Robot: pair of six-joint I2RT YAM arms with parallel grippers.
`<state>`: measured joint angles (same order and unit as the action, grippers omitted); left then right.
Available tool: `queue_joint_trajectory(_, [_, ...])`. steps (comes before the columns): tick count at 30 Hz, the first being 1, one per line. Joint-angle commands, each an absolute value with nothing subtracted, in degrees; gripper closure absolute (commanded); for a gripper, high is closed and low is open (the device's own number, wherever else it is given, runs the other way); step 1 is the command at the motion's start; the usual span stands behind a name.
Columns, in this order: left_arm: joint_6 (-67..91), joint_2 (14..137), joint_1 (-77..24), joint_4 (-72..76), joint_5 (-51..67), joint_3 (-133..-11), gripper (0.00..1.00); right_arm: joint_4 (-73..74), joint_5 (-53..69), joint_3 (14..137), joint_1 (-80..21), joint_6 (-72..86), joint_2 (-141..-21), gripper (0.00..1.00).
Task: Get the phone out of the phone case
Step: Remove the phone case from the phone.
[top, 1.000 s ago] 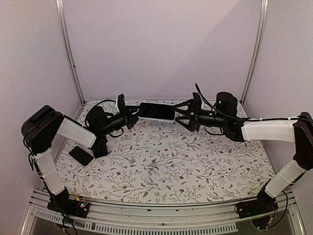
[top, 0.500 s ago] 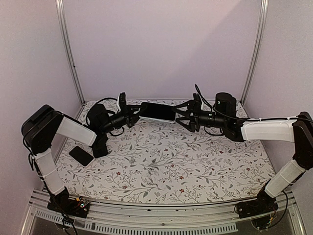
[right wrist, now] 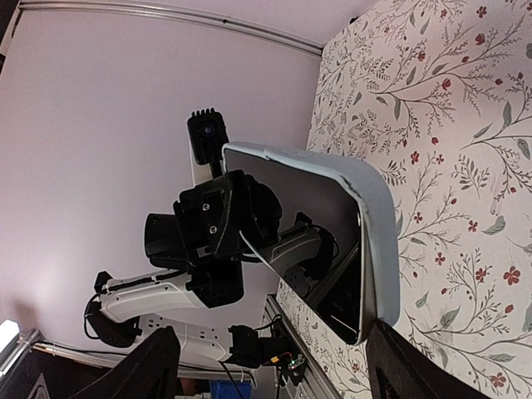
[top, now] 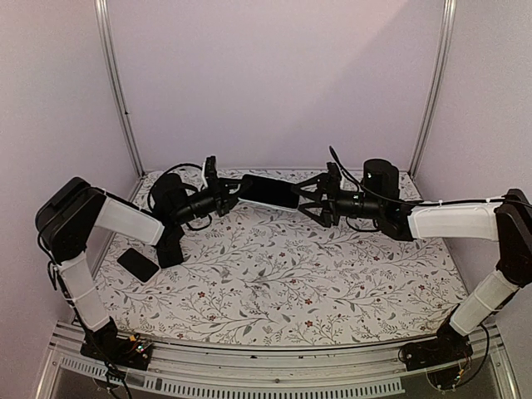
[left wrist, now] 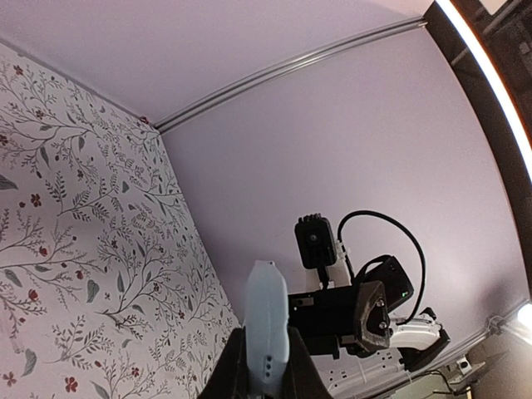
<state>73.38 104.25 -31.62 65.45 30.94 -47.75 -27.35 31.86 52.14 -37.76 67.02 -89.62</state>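
Slightly nearer than before, my right gripper (top: pixel 306 199) stands wide open astride one short end of the phone (top: pixel 268 190). My left gripper (top: pixel 230 191) pinches the grey case (right wrist: pixel 378 233) at the other end. It hangs lengthwise between them, above the table's (top: pixel 274 274) far side. I can make out no writing.

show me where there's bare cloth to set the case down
The middle and near stretch of the floral cloth is bare between the two arms. Crowded: the far edge, where the left hand and right hand meet at the phone case, and the left edge by the dark flat slab.
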Motion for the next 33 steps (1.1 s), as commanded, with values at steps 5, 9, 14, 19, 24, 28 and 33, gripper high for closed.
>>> queue_joint_trajectory(5, [82.48,104.82,-32.99,78.69,31.66,-50.51,1.00,-29.88,34.68,54.84,-39.55,66.96,-92.64,0.21])
queue_joint_trajectory(9, [83.73,104.56,-33.60,79.93,31.33,-51.80,1.00,-30.08,34.29,54.76,-39.56,67.04,-93.87,0.21])
queue_joint_trajectory(14, [84.75,104.24,-34.09,80.85,32.12,-52.47,1.00,-30.44,34.21,54.67,-39.55,67.23,-95.42,0.21])
queue_joint_trajectory(19, [85.02,104.42,-34.90,81.73,33.17,-52.37,1.00,-31.21,34.08,54.82,-39.48,67.40,-96.64,0.21])
queue_joint_trajectory(24, [86.13,104.67,-35.76,82.08,33.29,-51.60,1.00,-34.00,33.81,54.40,-39.15,67.50,-97.03,0.21])
queue_joint_trajectory(28, [88.43,105.04,-36.11,82.54,32.53,-50.35,1.00,-39.37,33.62,53.22,-38.81,67.37,-96.30,0.29])
queue_joint_trajectory(33, [88.47,105.23,-36.87,81.83,33.75,-50.54,1.00,-41.17,34.77,54.61,-38.56,67.54,-97.36,0.43])
